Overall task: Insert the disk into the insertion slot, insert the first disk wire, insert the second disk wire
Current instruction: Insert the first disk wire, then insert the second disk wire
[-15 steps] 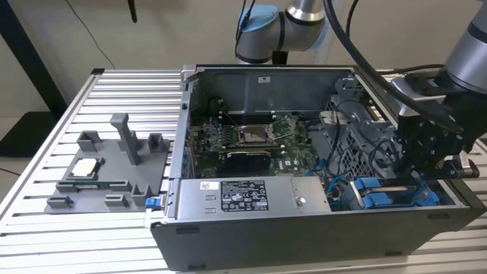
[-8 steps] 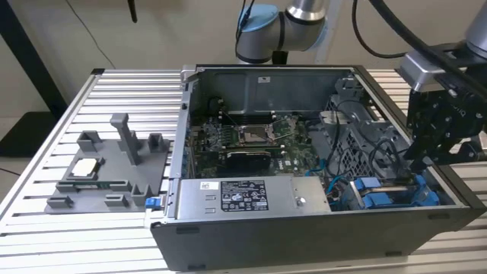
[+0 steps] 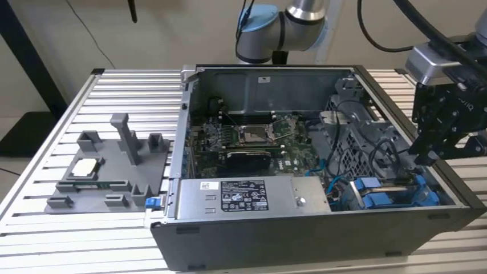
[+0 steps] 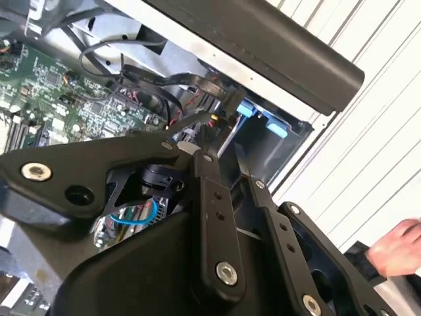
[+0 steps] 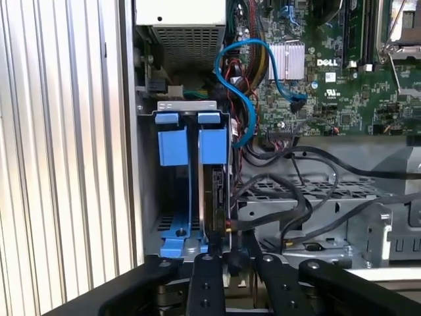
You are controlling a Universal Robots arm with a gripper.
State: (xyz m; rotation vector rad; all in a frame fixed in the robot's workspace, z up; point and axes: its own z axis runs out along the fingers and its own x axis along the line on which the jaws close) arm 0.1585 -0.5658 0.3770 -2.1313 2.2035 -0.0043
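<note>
Nearest in the first wrist view, the gripper (image 5: 231,258) hangs just over the end of the disk (image 5: 216,194). Whether the claw is clamped on anything I cannot tell. The disk stands edge-on, already seated in the insertion slot (image 5: 148,197), a drive cage in a corner of the open computer case (image 3: 320,240), beside a second blue caddy (image 5: 172,141) that looks empty. A black wire (image 5: 228,229) reaches the disk's end right at the gripper, so the first step looks done and the wiring under way. Whether either plug is home is hidden. Beyond lie a blue cable (image 5: 245,85), the power supply (image 5: 187,39) and the motherboard (image 5: 342,85).
</note>
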